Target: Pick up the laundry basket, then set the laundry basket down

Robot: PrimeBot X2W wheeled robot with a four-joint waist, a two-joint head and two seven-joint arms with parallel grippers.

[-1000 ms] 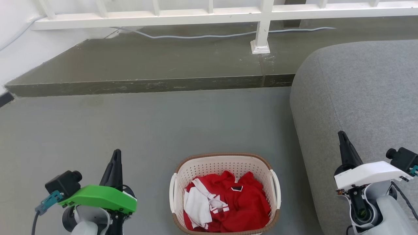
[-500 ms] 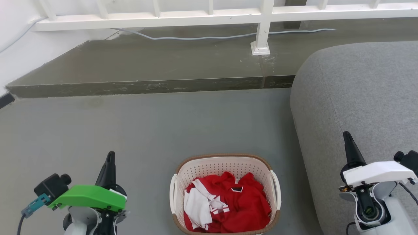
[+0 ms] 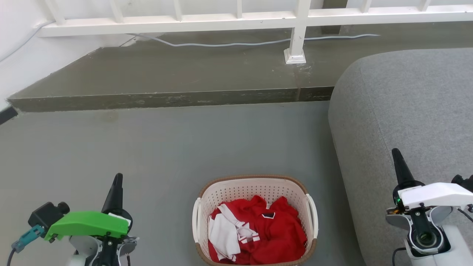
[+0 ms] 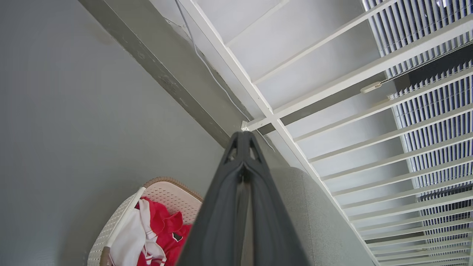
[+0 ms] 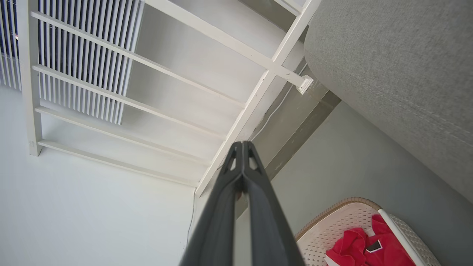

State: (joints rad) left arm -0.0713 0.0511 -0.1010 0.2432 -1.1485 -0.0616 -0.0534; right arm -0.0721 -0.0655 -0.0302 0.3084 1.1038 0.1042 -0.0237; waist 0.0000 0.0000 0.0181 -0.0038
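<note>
Overhead, the laundry basket [image 3: 255, 186] stands on open floor [image 3: 166, 147] between left pincer [image 3: 117, 183] and right pincer [image 3: 397, 159], a handle [image 3: 195, 218] toward each; its long axis seems to run left to right, near side cropped. Bare floor rings the left pincer; the sofa [image 3: 406, 103] edge lies under the right pincer. Left wrist: pincer clenched empty, basket lower left of it. Right wrist: likewise, basket lower right.

The grey floor [image 3: 166, 147] bears the laundry basket [image 3: 251, 190], with a grey sofa [image 3: 406, 103] just beside it.

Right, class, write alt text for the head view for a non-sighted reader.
A laundry basket of red and white clothes sits on the grey floor beside a sofa, flanked by the shut left gripper and right gripper.
</note>
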